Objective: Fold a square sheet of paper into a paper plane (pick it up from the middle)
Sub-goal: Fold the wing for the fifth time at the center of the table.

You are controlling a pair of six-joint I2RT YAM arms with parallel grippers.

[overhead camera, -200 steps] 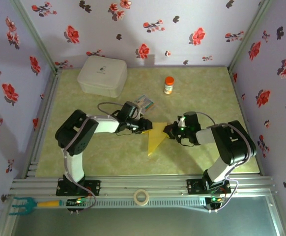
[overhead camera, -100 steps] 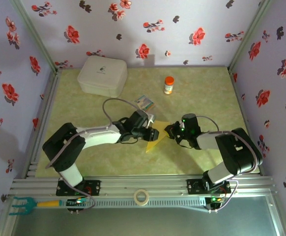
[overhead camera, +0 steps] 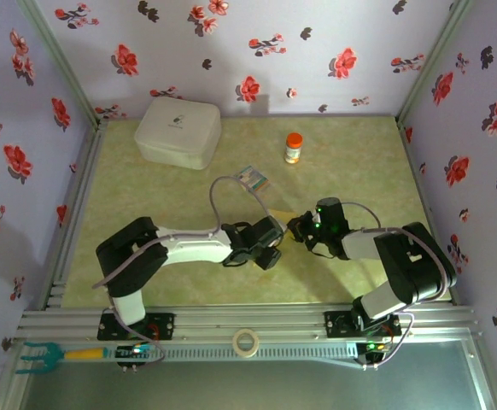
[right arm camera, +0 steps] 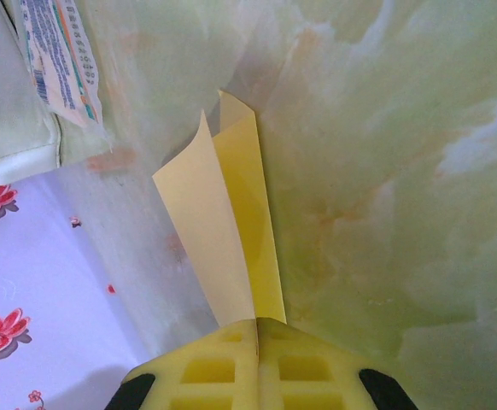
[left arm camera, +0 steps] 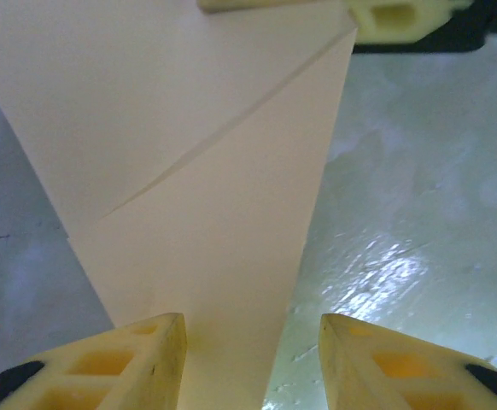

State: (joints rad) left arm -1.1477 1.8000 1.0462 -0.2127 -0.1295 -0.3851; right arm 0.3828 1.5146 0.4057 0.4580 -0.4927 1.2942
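Note:
The yellow sheet of paper [left arm camera: 214, 196] is folded to a long pointed shape with a diagonal crease; it is raised off the table. My right gripper [right arm camera: 257, 329] is shut on one end of it, and two layers [right arm camera: 231, 231] fan out from the closed fingers. My left gripper [left arm camera: 250, 342] is open, its jaws apart, with the paper's narrow end passing between them near the left finger [left arm camera: 137, 359]. From above, the left gripper [overhead camera: 266, 249] covers most of the paper [overhead camera: 283, 214], and the right gripper [overhead camera: 300, 229] sits at its right end.
A small printed packet [overhead camera: 251, 178] lies just behind the grippers. A white box [overhead camera: 178, 131] stands at the back left, an orange-capped bottle [overhead camera: 293, 148] at the back middle. A tape roll [overhead camera: 246, 342] rests on the front rail.
My left gripper has slid right and toward the front along the paper while its jaws opened wider. The right gripper stayed shut on the paper, in about the same place.

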